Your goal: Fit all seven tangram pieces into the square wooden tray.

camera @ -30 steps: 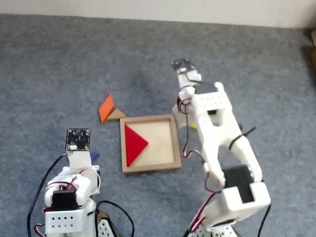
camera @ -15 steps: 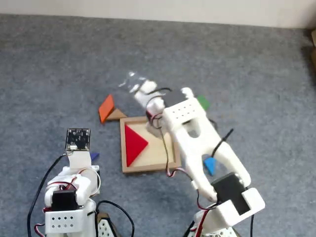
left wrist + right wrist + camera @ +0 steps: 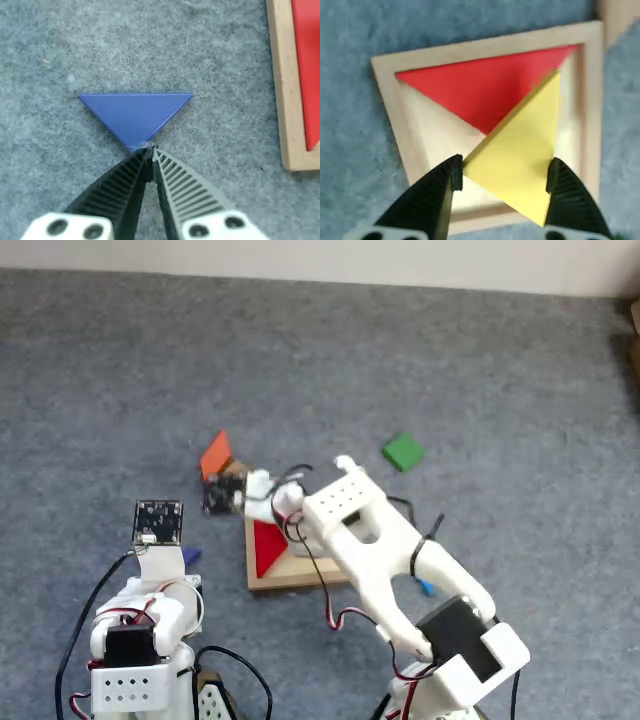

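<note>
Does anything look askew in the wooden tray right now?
Yes. The yellow triangle, gripped by the right gripper, sits skewed over the tray, its corner overlapping the red triangle instead of lying flat beside it.

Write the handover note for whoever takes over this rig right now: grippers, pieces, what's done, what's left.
Right gripper: shut on the yellow triangle, held over the tray.
Left gripper: shut, empty, tips at a corner of the blue triangle.
Done: red triangle lies in the tray.
Left: set the yellow triangle down; then the blue triangle, orange piece, green square and light blue piece, all outside the tray.
</note>
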You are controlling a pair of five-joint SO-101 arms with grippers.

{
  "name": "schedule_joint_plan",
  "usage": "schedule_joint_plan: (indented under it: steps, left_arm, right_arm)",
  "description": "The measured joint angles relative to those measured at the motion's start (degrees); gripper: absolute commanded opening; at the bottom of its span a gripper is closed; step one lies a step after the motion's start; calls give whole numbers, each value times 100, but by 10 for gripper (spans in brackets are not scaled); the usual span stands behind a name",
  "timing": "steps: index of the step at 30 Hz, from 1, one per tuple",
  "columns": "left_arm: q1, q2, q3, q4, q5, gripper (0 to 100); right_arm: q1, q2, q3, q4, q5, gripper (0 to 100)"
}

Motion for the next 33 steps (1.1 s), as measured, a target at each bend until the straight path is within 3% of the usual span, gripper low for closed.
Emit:
schedule_joint_plan:
  steps: [6, 18, 26, 33]
  left_arm:
    - [0, 0, 0, 0, 0, 6]
    - [0, 0, 0, 0, 0, 6]
    - [0, 0, 0, 0, 0, 6]
    - [0, 0, 0, 0, 0, 6]
  right_arm:
    - [167, 0, 193, -501, 369, 188]
    - [273, -53, 193, -976, 413, 191]
    - [1081, -862, 202, -809, 404, 188]
    - [2251, -677, 35, -774, -1495, 191]
